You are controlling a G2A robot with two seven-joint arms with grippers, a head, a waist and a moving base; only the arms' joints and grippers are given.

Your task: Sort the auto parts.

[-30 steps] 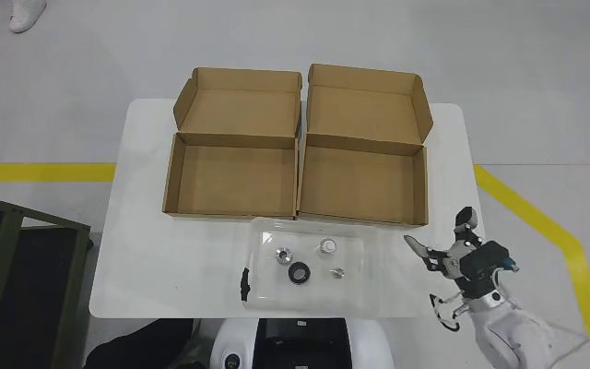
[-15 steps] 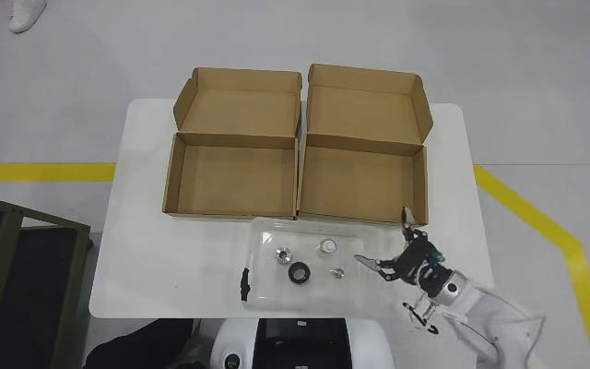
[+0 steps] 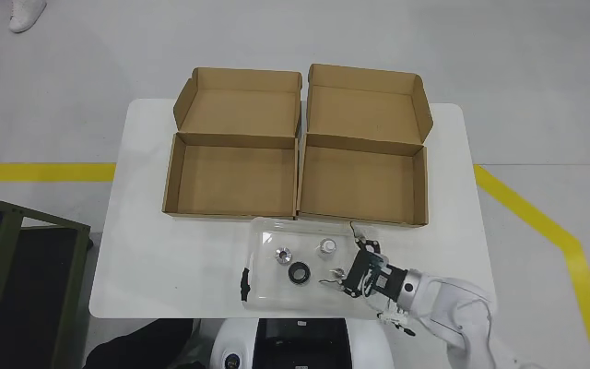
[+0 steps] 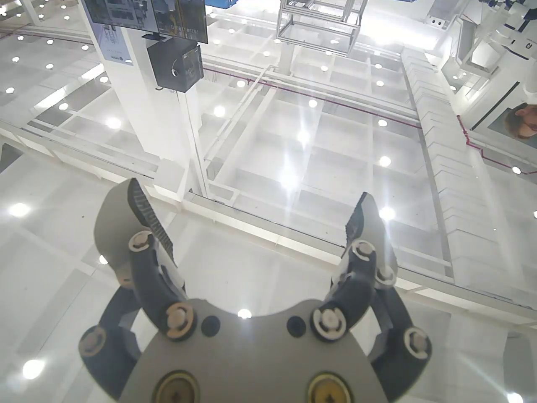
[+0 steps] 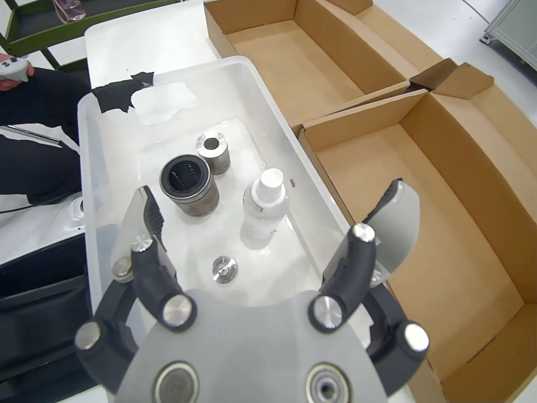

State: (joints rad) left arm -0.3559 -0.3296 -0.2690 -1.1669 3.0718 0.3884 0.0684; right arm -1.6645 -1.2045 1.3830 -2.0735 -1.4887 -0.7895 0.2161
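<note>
auto parts (image 5: 189,192) stand inside clear tub (image 5: 268,98), beside two boxes (image 5: 402,194).

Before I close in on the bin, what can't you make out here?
Top view: small disc visible but indistinct beside the right end effector; black-ringed part too small to identify.
Right wrist view: bin's near end hidden behind that end effector's body.
Left wrist view: left end effector faces the ceiling; its position relative to the table unknown.

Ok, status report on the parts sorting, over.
Right gripper open above clear bin. Left gripper open, aimed at ceiling. Parts in bin, cardboard boxes empty. Nothing blocking.
</note>
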